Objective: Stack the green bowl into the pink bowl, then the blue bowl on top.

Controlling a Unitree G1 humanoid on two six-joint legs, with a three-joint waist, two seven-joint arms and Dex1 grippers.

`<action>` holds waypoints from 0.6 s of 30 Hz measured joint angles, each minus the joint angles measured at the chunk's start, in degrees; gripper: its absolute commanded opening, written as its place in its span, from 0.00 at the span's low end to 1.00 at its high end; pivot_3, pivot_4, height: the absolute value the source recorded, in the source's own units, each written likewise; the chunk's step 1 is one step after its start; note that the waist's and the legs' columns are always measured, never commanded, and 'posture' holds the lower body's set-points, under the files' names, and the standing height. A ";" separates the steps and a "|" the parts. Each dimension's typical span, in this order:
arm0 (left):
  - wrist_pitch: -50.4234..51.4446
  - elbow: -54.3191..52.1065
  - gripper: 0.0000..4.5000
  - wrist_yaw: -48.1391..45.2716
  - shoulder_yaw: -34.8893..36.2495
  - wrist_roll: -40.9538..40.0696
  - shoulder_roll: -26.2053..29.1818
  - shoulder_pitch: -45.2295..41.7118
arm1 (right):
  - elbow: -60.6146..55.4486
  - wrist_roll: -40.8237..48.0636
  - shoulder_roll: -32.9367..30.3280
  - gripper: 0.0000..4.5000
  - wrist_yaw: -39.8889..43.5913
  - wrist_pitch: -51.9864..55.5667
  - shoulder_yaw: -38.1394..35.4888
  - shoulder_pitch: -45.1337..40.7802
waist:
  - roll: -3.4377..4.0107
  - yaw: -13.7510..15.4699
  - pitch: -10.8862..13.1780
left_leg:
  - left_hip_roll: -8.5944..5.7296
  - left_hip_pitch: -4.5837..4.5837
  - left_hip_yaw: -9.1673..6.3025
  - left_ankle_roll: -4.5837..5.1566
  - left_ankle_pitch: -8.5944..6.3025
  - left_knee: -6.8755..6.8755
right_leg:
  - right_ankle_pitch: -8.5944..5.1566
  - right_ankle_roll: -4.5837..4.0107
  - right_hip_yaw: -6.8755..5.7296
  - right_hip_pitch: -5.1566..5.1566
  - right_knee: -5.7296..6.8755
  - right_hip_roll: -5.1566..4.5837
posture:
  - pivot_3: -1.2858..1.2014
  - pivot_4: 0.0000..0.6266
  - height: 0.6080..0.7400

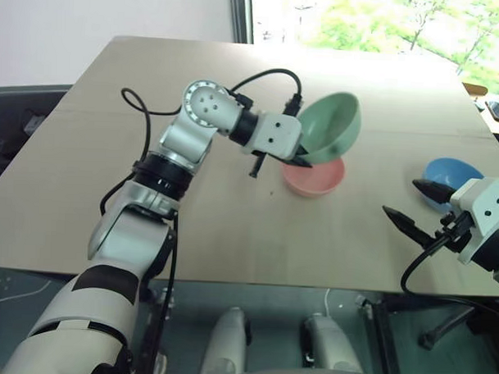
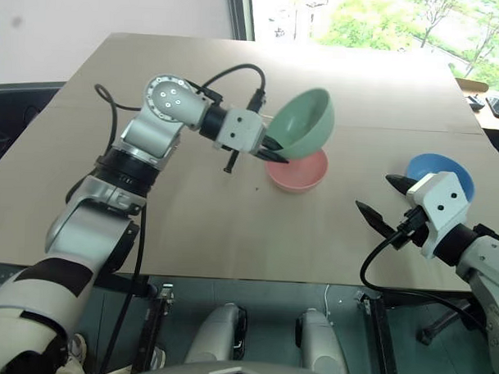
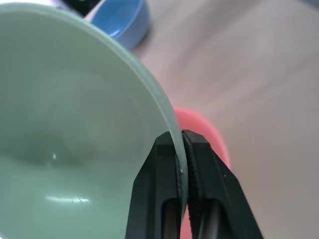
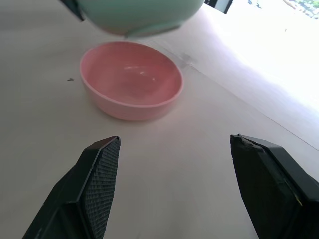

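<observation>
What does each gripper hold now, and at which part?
Left gripper pinches the green bowl at its rim. Right gripper is open and holds nothing.

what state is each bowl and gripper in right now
green bowl: lifted, tilted, rim pinched by left gripper, above the pink bowl
pink bowl: upright on table, empty
blue bowl: upright on table, untouched
right gripper: open, holding nothing

Wooden table [image 1: 231,236] beneath bright window [image 1: 378,23]

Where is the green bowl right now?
The green bowl hangs tilted above the pink bowl, its rim pinched by the left gripper, mid-table.
</observation>
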 measured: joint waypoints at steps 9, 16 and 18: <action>6.54 -5.76 0.88 1.60 3.89 -1.22 2.55 1.90 | 7.21 -4.92 -4.09 0.82 -3.97 0.86 3.13 -2.78 | 0.00 -0.20 0.00 | 0.00 -0.03 -0.01 0.00 0.00 0.01 | 0.00 0.00 -0.01 -0.01 -0.03 -0.02 | 0.52 0.24 1.00; 30.00 -28.47 0.88 11.71 18.05 -18.42 5.59 18.49 | 25.84 -11.94 -9.48 0.82 -4.04 -0.53 12.71 -13.24 | 0.14 -0.43 -0.05 | 0.04 0.00 0.00 -0.01 0.00 0.01 | 0.00 -0.01 0.01 -0.03 0.02 0.00 | 0.52 0.24 1.00; 36.14 -33.70 0.88 12.61 20.91 -22.15 8.44 23.02 | 30.98 -13.63 -10.41 0.82 -3.74 -0.34 14.99 -16.35 | 0.17 0.21 -0.04 | 0.03 -0.07 -0.11 -0.01 0.00 0.06 | 0.00 -0.01 -0.16 0.00 0.01 -0.02 | 0.52 0.24 1.00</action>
